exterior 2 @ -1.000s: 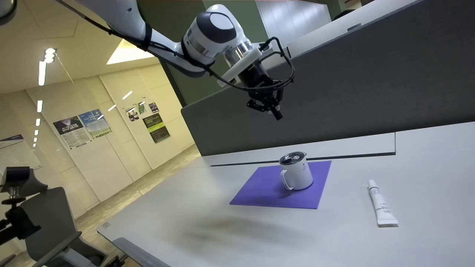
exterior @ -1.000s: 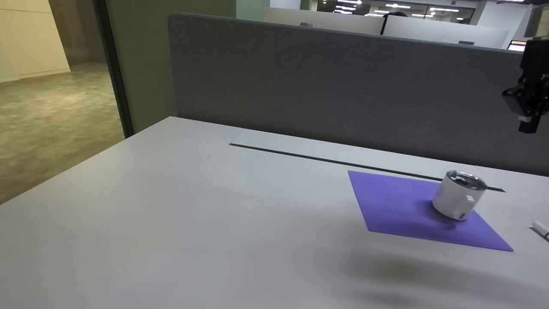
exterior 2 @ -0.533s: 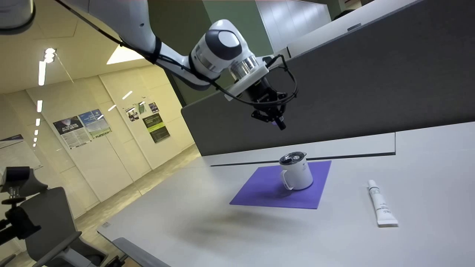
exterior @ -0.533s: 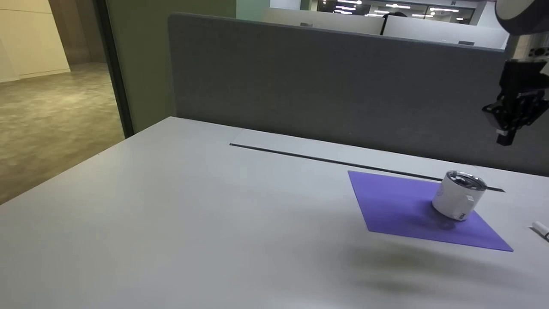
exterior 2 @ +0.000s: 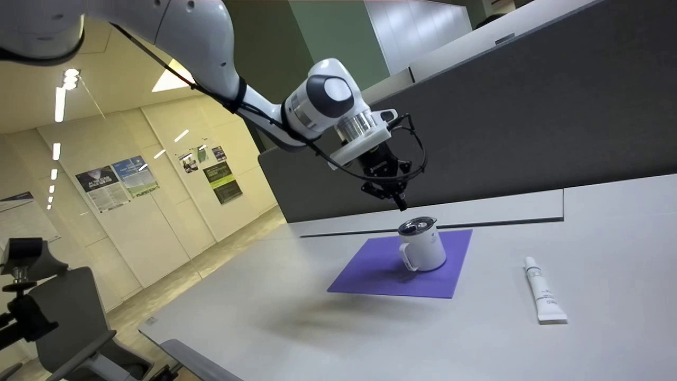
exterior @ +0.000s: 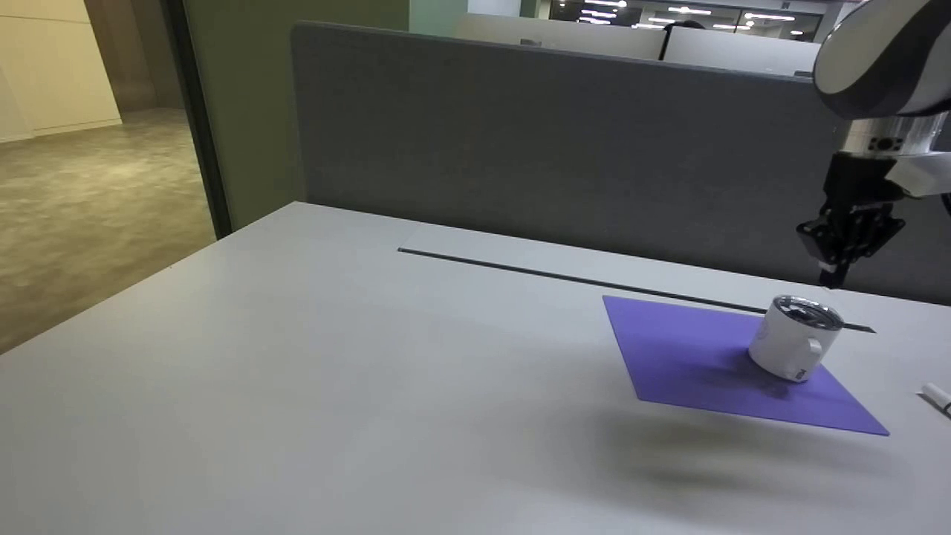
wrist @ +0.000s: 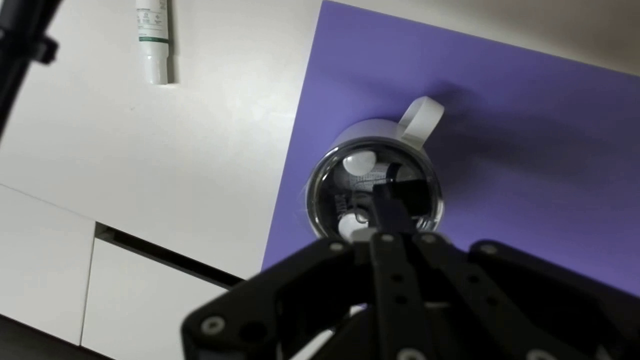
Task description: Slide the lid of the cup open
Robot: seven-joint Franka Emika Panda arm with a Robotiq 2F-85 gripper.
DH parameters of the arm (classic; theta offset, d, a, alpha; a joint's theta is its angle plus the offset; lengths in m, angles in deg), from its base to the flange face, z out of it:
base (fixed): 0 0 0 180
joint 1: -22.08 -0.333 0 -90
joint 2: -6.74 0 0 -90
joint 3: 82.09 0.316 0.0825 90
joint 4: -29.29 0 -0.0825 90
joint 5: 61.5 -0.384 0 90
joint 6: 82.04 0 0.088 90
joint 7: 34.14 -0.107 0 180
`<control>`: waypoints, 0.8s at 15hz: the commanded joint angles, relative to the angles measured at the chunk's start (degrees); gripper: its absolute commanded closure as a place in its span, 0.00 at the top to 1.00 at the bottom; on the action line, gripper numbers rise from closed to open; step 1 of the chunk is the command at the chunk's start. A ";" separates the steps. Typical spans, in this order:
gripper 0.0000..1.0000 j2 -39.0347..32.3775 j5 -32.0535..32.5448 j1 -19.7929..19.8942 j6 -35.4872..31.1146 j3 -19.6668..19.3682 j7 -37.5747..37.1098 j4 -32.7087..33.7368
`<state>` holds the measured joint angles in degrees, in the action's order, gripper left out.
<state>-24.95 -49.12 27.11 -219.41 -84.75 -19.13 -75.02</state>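
The white cup stands upright on the purple mat. It also shows in an exterior view and, with its handle, in the wrist view. Its dark, shiny round lid sits on the rim and also shows in the wrist view. Reflections hide how its sliding part stands. My gripper is shut and empty, its fingers together and pointing down. In both exterior views its tips are a little above the cup, apart from it. In the wrist view they overlap the lid and hide part of it.
A white tube lies on the table beside the mat; it also shows in the wrist view. A grey partition stands along the back edge. A dark slot runs along the table in front of it.
My gripper has come down toward the cup, moving left in an exterior view, and stays shut. The cup, lid and mat have not moved.
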 commanded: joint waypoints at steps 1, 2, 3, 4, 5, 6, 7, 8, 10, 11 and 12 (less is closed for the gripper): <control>0.00 -2.56 -0.56 0.61 -1.83 0.27 0.59 1.78; 0.00 -3.18 -0.53 0.61 -2.47 0.23 0.50 1.83; 0.00 -3.64 -0.51 0.63 -3.16 0.18 0.33 1.79; 0.00 -4.02 -0.63 0.72 -3.77 0.25 0.36 1.75; 0.00 -4.45 -0.63 0.73 -4.28 0.25 0.33 1.77; 0.00 -4.79 -0.56 0.69 -4.68 0.24 0.33 1.78; 0.00 -5.06 -0.59 0.73 -5.37 0.32 0.41 1.70; 0.00 -5.28 -0.61 0.75 -6.03 0.41 0.50 1.59; 0.00 -5.69 -0.28 0.53 -6.67 0.32 0.59 1.58; 0.00 -5.84 -0.21 0.47 -6.89 0.30 0.62 1.54; 0.00 -6.01 -0.22 0.45 -7.27 0.34 0.65 1.51</control>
<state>-30.01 -49.15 27.33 -226.17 -84.72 -19.04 -74.87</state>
